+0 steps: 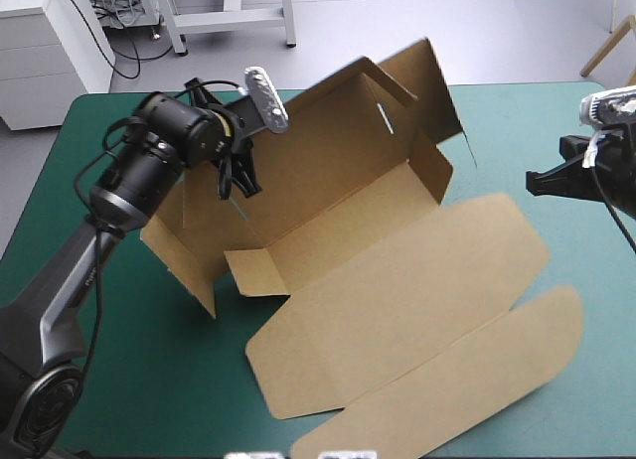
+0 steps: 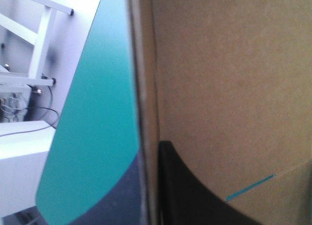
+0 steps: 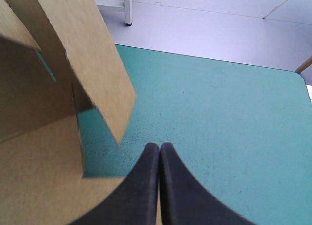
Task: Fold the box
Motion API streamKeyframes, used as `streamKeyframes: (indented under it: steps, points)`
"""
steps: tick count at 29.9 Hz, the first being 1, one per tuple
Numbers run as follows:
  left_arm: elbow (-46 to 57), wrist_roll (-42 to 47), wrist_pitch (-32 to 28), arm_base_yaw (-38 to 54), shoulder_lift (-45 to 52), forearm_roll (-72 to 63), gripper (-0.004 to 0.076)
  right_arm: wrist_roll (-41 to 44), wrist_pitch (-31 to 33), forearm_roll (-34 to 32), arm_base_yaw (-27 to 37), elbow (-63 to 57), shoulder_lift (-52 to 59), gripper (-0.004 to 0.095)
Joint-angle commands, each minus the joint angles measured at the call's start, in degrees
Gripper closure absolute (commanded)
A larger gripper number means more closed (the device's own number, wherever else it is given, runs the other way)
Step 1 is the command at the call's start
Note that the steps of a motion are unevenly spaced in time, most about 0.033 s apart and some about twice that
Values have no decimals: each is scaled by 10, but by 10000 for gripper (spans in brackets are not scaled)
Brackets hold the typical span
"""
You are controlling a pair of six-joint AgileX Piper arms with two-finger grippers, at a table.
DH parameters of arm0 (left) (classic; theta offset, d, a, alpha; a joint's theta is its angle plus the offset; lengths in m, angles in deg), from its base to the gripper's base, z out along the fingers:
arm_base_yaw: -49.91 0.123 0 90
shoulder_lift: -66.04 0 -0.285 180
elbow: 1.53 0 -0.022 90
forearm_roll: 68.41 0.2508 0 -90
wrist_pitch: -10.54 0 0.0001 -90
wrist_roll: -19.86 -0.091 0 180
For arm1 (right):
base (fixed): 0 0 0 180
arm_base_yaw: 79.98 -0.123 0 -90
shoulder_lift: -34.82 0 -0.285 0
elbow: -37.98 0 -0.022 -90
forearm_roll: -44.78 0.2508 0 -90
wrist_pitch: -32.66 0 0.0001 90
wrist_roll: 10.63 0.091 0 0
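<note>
Jaws of your left gripper are clamped on the box, gripping the raised wall at its far left end. In the left wrist view the wall's edge runs straight up between them. One black finger lies against the inner brown face; the other seems to sit on the outer face, though it shows only as a dark blur. On the outer side of those jaws you see the teal-green cover and a rounded corner of the table.

The box is half raised (the long back wall and the end walls are up, the end walls tilted rather than square). Its broad lid panels lie flat on the cover, stretching from the raised part toward your right gripper.

That gripper's jaws are pressed together in one pointed arch, holding nothing. Bare cover lies straight ahead of them. A raised end flap of the box stands ahead and off to the side nearer your left arm. A flat edge of the lid lies just beside the jaws on that same side.
</note>
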Motion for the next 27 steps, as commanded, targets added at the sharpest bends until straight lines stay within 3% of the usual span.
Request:
streamKeyframes:
  steps: [1, 10, 14, 21, 27]
  points:
    - [-8, 8, -48, -49, 12, 83, 734, 5, -43, 10, 4, 19, 10, 927]
    - [101, 20, -155, -84, 27, 141, 734, 22, -32, 10, 4, 19, 10, 927]
    - [193, 85, -231, -113, 61, 227, 734, 22, -22, 11, 4, 19, 10, 928]
    - [237, 196, -202, -197, 69, 397, 734, 21, -13, 11, 4, 19, 10, 927]
    - [244, 233, -234, -205, 68, 419, 734, -4, 10, 8, 4, 19, 10, 927]
